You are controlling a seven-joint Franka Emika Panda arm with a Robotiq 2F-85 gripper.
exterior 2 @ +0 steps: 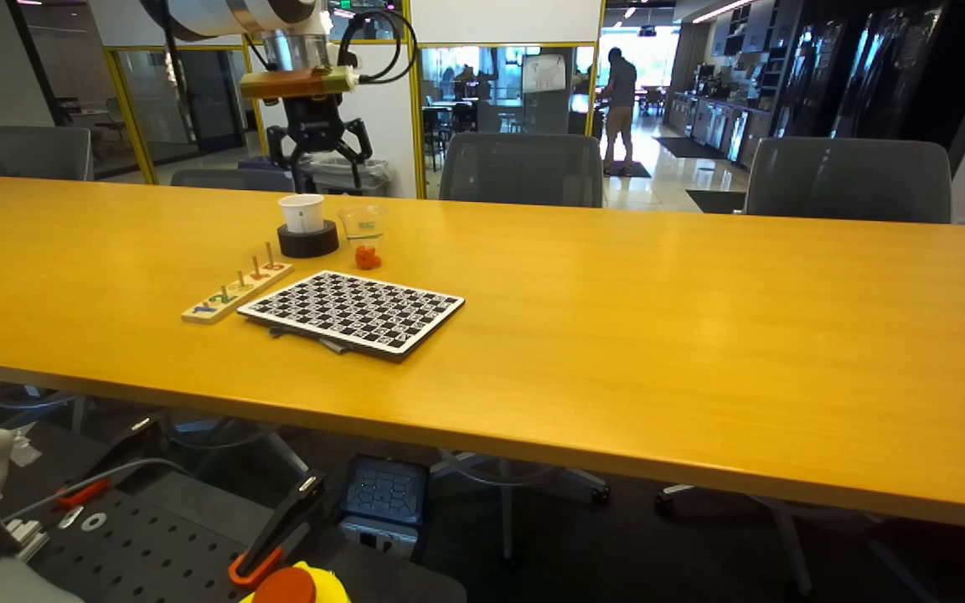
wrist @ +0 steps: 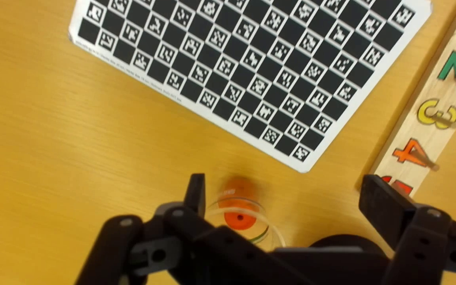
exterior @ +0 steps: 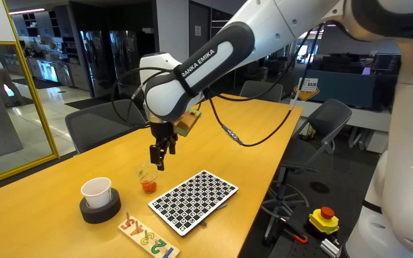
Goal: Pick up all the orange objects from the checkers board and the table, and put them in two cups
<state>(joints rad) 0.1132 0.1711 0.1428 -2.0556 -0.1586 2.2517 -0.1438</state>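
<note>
Small orange objects (exterior: pixel 149 186) (exterior 2: pixel 368 258) (wrist: pixel 240 222) lie at the bottom of the clear tumbler (exterior 2: pixel 363 219), one of the two cups; they are the only ones I see. The other cup, white (exterior: pixel 97 193) (exterior 2: pixel 301 215), sits in a dark grey round base (exterior: pixel 100 214) beside it; its floor is hidden. The checkers board (exterior: pixel 194 199) (exterior 2: pixel 353 310) (wrist: pixel 232 59) lies flat on the tan table (exterior: pixel 206 150). My gripper (exterior: pixel 164 160) (exterior 2: pixel 331 182) (wrist: pixel 284 178) hangs above the cups, jaws wide apart, nothing between them. In the wrist view the gripper body covers the white cup.
A pale strip with coloured numbers and upright pegs (exterior: pixel 149 236) (exterior 2: pixel 237 293) (wrist: pixel 430 118) lies beside the board. Something grey (exterior: pixel 221 206) pokes out from under the board's edge. Chairs (exterior: pixel 104 123) (exterior 2: pixel 520 172) stand along the table. A yellow box with a red button (exterior: pixel 324 220) is off the table.
</note>
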